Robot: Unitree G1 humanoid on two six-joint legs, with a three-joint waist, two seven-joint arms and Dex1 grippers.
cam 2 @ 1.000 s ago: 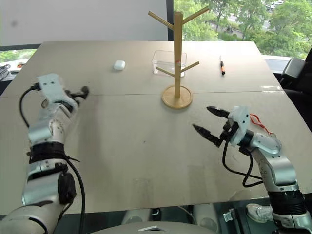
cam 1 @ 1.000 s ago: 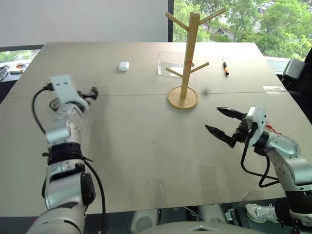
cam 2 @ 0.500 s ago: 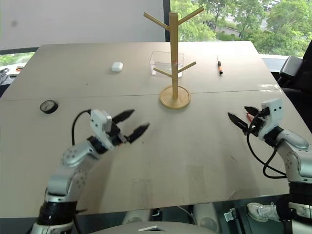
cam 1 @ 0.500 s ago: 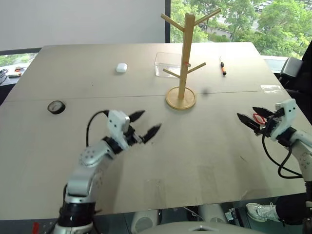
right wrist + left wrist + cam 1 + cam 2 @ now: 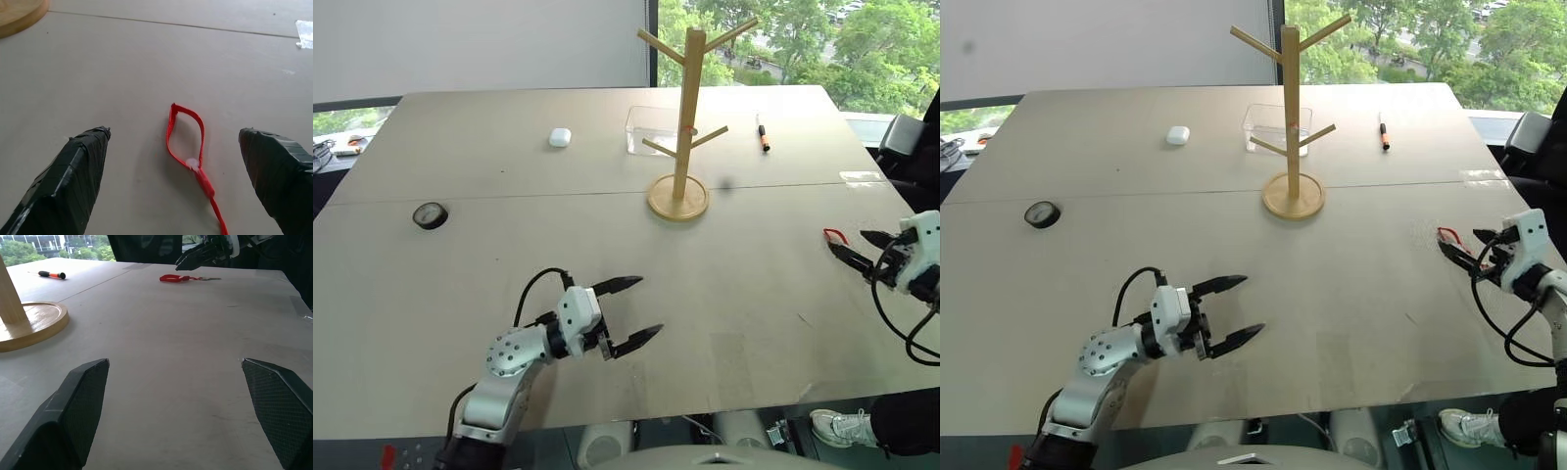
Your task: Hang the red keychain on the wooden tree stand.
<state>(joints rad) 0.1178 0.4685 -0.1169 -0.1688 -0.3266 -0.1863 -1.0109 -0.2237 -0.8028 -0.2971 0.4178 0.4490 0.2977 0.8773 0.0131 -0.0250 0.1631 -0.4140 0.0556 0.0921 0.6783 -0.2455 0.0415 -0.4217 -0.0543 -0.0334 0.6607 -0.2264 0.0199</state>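
Right tool (image 5: 173, 183) swung out to bench (image 5: 607, 255) edge, spread wide astride red keychain (image 5: 188, 142), nothing gripped; left tool (image 5: 631, 315) retracted, released; pickup pending.

- The red keychain (image 5: 190, 154) ran off the right wrist view's frame, so its far end and any key there were cut off.
- In the left eye view only a small piece of the red keychain showed beside the right gripper (image 5: 864, 247), near the surface's right edge; the rest lay behind the fingers.
- The wooden tree stand (image 5: 24, 320) was cut by the left wrist view's frame: only part of its base and the foot of its pole showed.
- The small white object (image 5: 560, 137) near the surface's far edge looked like an earbuds case.
- The clear container (image 5: 649, 128) was partly hidden behind the stand's pole.
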